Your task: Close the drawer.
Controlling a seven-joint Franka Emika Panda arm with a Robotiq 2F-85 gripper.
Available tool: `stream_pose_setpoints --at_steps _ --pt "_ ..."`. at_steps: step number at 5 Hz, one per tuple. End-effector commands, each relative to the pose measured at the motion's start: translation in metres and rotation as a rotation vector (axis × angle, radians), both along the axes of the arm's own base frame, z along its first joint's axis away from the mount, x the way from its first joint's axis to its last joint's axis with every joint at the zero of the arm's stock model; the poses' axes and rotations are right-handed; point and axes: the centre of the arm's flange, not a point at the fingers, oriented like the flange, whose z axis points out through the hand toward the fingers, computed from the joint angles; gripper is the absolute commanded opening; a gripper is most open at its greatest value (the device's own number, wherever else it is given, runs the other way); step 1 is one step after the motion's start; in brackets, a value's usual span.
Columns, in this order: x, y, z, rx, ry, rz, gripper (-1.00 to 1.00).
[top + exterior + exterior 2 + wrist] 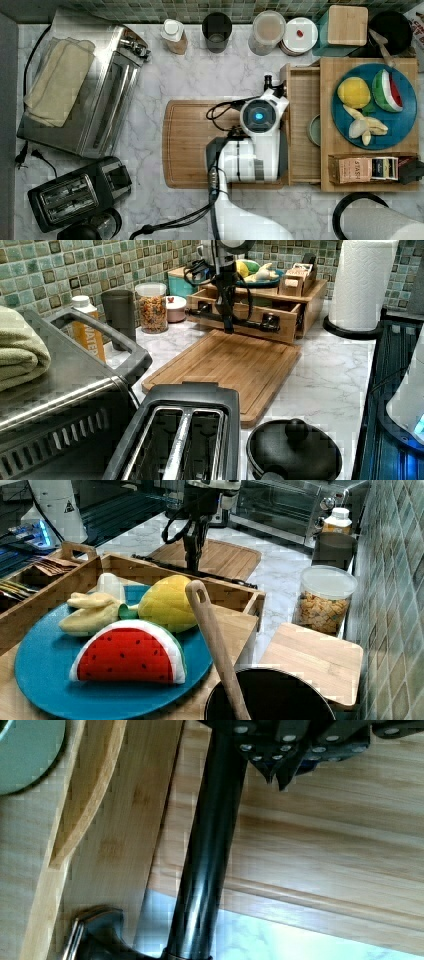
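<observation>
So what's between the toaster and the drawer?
In the left view, the cutting board lies on the counter between the toaster and the drawer.

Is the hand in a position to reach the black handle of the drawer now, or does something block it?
Probably yes. The hand hangs right at the black bar handle on the front of the open drawer, above the cutting board. Nothing stands between them.

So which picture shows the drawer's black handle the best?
The left view: the black handle runs almost whole across the drawer front, with the pincer low in front of it. The wrist view shows a close stretch of the bar. The right view shows a thin strip beyond the drawer's front. In the top view the arm covers most of it.
</observation>
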Motion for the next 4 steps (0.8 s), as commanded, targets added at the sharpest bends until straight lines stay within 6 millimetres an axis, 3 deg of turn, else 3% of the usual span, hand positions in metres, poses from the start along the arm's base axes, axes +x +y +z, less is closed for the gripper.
stream_pose_setpoints --at_steps 1,4 --pt "-0.026 -0.198 0.065 -0.061 -0.194 -0.259 -1.00" --pt "-0.026 -0.212 0.067 -0.118 -0.205 -0.304 -1.00"
